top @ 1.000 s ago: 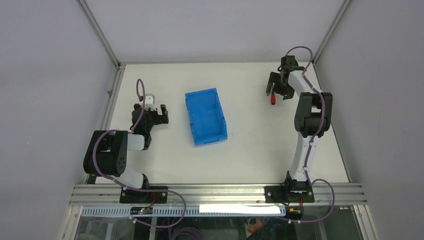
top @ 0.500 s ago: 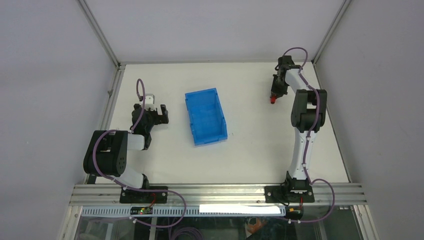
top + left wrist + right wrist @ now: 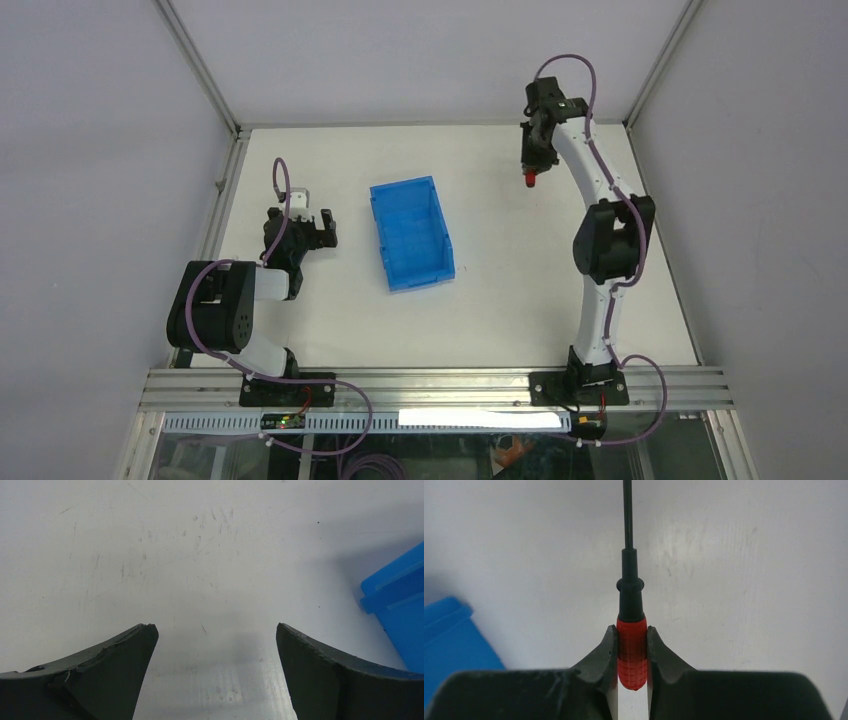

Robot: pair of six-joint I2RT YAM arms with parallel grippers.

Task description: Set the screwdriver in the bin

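Observation:
The screwdriver [image 3: 631, 645] has a red ribbed handle and a thin black shaft pointing away from the wrist camera. My right gripper [image 3: 632, 636] is shut on the red handle, holding it above the table. From above, the right gripper [image 3: 533, 170] hangs at the far right of the table with the red handle [image 3: 528, 181] showing below it. The blue bin [image 3: 411, 233] stands open-topped in the middle, well to the left of it. My left gripper [image 3: 313, 229] stands open, left of the bin; nothing lies between its fingers [image 3: 120, 655].
A corner of the bin [image 3: 397, 610] shows at the right edge of the left wrist view, and another corner of the bin [image 3: 454, 640] at the left of the right wrist view. Metal frame rails [image 3: 220, 190] border the white table [image 3: 500, 300].
My right gripper closed on the screwdriver's handle, lifted it off the table and moved it back and slightly left. The left arm has not moved.

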